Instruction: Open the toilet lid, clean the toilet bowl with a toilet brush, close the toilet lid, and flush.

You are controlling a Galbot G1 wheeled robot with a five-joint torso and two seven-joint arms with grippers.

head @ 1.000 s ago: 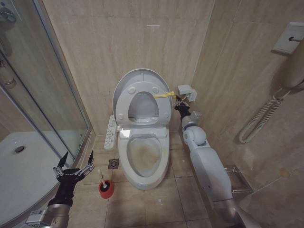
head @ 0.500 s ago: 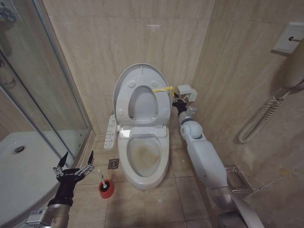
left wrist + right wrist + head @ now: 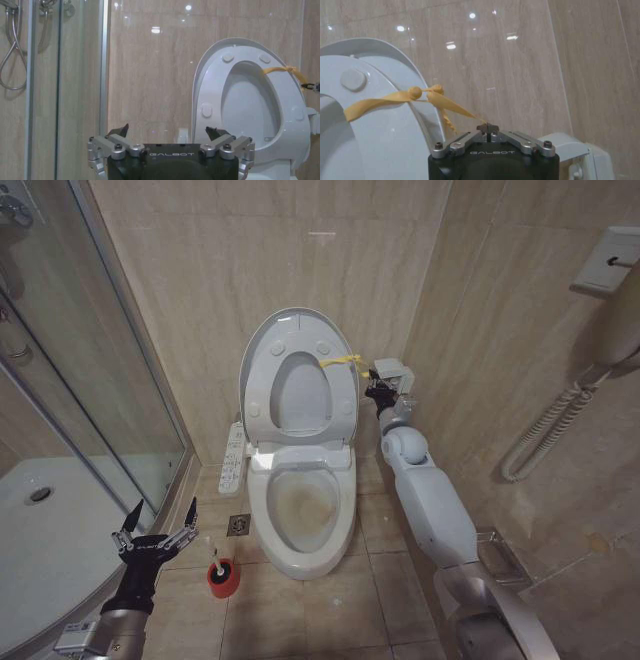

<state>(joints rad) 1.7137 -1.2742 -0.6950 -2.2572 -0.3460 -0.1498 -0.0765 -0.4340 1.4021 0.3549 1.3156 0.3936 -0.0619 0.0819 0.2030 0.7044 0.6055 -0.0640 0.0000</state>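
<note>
We see the right gripper (image 3: pixel 374 389) pinching the yellow loop tag (image 3: pixel 340 362) of the upright toilet lid (image 3: pixel 262 340); stained toilet bowl (image 3: pixel 303 508) exposed, toilet brush (image 3: pixel 216 557) half-hidden in red holder (image 3: pixel 223 577), left gripper (image 3: pixel 156 523) spread.

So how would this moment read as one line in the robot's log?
toilet lid: raised | right gripper: shut on yellow loop tag | left gripper: open, near toilet brush

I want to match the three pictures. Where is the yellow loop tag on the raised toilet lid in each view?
Head view: the thin yellow loop tag is at the centre, on the raised seat's edge, beside the right gripper.
Left wrist view: far side, crossing the seat ring.
Right wrist view: knotted band running into the shut fingertips.
Shared landmark: large glossy white oval toilet lid.
</note>
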